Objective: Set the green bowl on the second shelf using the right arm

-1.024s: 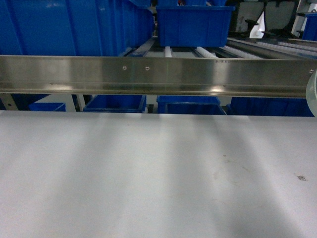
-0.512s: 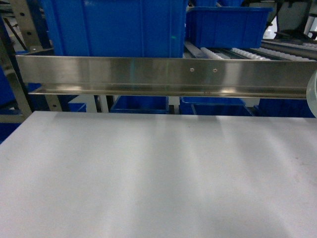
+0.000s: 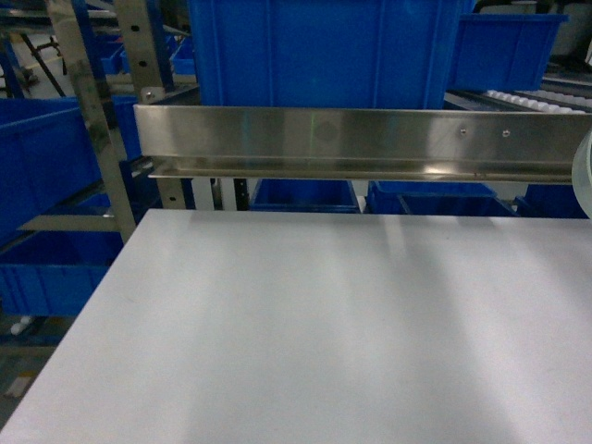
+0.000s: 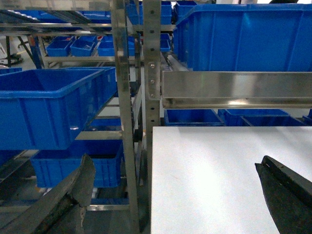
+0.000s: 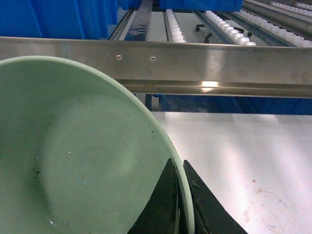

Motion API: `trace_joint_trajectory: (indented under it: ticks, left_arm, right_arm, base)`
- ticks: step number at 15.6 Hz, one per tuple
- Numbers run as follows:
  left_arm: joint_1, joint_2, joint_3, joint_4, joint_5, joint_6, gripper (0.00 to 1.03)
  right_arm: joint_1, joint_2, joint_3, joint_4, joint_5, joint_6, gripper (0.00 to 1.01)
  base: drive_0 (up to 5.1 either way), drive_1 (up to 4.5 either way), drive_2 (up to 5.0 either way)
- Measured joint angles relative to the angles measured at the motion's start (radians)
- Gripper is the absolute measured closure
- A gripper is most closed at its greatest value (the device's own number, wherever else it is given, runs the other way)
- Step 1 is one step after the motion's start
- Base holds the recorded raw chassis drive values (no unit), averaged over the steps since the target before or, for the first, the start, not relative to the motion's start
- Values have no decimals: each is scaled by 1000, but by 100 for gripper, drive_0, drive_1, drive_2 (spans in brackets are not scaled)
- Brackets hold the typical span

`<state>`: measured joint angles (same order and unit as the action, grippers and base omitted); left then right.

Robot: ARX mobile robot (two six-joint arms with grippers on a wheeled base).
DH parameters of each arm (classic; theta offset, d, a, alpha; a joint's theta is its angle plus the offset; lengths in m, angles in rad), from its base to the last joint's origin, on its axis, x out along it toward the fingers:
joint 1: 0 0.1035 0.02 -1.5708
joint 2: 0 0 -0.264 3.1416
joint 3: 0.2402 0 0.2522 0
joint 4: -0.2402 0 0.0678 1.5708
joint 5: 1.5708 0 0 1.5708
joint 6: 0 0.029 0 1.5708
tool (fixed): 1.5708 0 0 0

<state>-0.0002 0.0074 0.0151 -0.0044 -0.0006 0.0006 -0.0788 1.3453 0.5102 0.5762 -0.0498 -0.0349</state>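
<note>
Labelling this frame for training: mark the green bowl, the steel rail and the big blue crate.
green bowl (image 5: 73, 161), right wrist view, inner wall of the bowl.
steel rail (image 3: 351, 139), head view, front face.
blue crate (image 3: 324, 51), head view, front wall.

Warehouse or factory storeroom with flow racking

Large deep blue rectangular plastic crates (image 4: 46, 107) sit on several tiers of shiny stainless-steel racking, whose perforated upright posts (image 4: 151, 73) carry a long brushed-steel front rail (image 3: 361, 143). Behind that rail, lanes of small white rollers (image 5: 174, 29) run back into the rack, the kind used to feed bins forward. More small blue bins (image 4: 80, 46) fill distant shelves, and a flat white worktable (image 3: 305, 324) stands right against the rack.
</note>
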Motion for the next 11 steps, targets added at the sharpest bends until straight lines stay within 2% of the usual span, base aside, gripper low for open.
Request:
trace_joint_trajectory:
  ticks: [11]
  left_arm:
    - [0, 0, 0, -2, 0, 0, 5]
  right_arm:
    - [0, -1, 0, -8, -2, 0, 99]
  base:
    - [-482, 109, 358]
